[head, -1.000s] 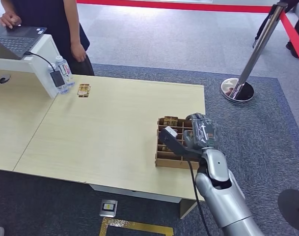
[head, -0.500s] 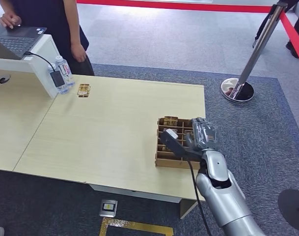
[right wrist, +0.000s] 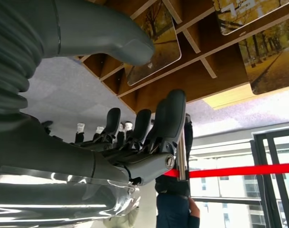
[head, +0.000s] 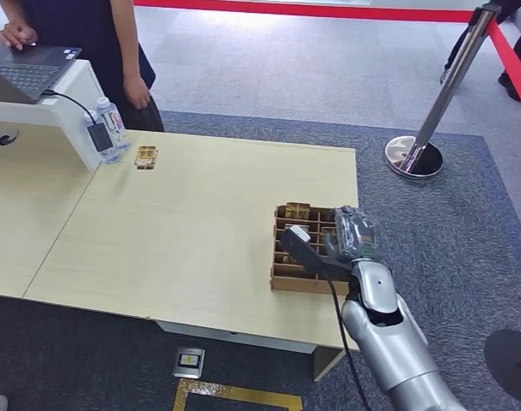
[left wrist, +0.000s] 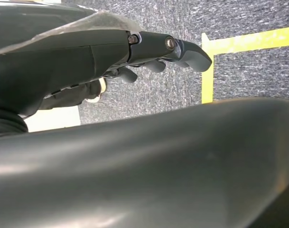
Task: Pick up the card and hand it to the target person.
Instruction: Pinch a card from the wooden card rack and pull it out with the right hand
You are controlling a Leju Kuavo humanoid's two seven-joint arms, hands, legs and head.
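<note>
A brown slotted cardboard box (head: pixel 295 276) sits near the table's right front edge. It holds cards printed with yellow autumn trees (head: pixel 298 208). My right hand (head: pixel 351 233) hovers over the box's right side, fingers apart and holding nothing. In the right wrist view the thumb (right wrist: pixel 99 33) and dark fingers (right wrist: pixel 164 118) stand apart close to the cards (right wrist: pixel 157 47) in the box's dividers (right wrist: pixel 193 76). My left hand (left wrist: pixel 117 47) hangs beside my body with its fingers stretched out, empty. A person in dark clothes (head: pixel 96 34) stands at the table's far left.
Another small card holder (head: pixel 145 156) lies at the table's far edge beside two water bottles (head: pixel 112 124). A laptop (head: pixel 28 64) sits on a white stand at far left. A chrome stanchion (head: pixel 416 158) with red tape stands on the carpet at the right.
My right hand has sunk a little lower onto the box's right side. The box, the cards and the person have stayed put.
</note>
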